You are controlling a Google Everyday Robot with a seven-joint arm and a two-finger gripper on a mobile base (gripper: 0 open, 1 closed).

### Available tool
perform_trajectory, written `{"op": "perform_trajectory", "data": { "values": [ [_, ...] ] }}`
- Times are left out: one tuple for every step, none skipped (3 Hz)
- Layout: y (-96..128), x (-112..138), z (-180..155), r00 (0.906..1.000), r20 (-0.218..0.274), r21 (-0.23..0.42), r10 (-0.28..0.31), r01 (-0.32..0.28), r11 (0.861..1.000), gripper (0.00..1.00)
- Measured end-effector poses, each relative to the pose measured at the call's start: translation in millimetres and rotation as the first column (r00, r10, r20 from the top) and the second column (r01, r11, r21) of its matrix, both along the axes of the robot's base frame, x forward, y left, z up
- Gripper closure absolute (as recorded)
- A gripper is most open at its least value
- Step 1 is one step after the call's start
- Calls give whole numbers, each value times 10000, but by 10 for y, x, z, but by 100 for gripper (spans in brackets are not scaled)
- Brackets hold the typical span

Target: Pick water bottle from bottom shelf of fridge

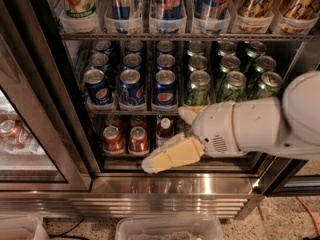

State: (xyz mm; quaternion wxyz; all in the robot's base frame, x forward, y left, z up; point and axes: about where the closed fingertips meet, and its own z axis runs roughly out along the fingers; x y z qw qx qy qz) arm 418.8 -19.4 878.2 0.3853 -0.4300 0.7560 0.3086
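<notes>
Tool (167,140) stood spread at bottom shelf (125,157) front, pinching nothing. Water bottle lay hidden behind it, apparently ungrasped. Reach was still under way; grasp and withdrawal were left.

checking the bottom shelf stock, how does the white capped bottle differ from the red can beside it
The bottle has a white screw cap and brown contents; the red can a silver tab top. The bottle narrows at its neck; the red can is straight-sided. Both stand upright on the bottom shelf, where the open gripper reaches in beside the bottle.
</notes>
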Motion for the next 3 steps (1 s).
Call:
{"op": "perform_trajectory", "data": {
  "values": [
    [430, 35, -43, 9976, 294, 2213, 625, -675, 9729, 0],
    [696, -22, 81, 9894, 780, 2857, 1227, -1401, 9480, 0],
    [698, -27, 89, 9892, 806, 2811, 1223, -1403, 9494, 0]
  ]
}}
